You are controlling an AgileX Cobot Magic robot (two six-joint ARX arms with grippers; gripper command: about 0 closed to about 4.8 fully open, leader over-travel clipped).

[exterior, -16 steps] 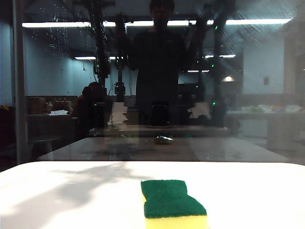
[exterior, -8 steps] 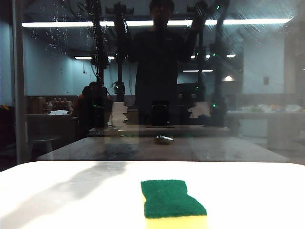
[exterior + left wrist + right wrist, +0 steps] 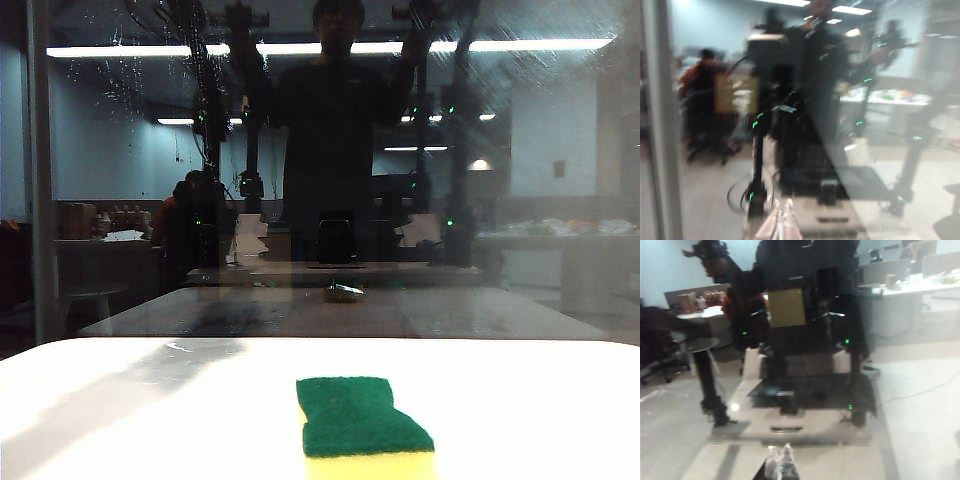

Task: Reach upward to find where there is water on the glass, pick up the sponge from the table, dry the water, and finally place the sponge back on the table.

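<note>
Since earlier frame: arm reflections in glass (image 3: 330, 180) climbed higher, shadow on table (image 3: 120, 400) thinned toward glass; sponge (image 3: 362, 427) unmoved.

Exterior view: sponge flat on table, green side up, in front of glass and well apart from it. Water (image 3: 125, 70) as pale droplets and drip streaks high on glass, beside grey frame strip (image 3: 40, 180).

Left wrist view: blurred. Left gripper (image 3: 780, 226) faces glass, tips pressed together, empty.

Right wrist view: right gripper (image 3: 780, 461) faces glass, tips together, holding nothing.

sponge (image 3: 364, 427) on white table (image 3: 150, 420)
</note>
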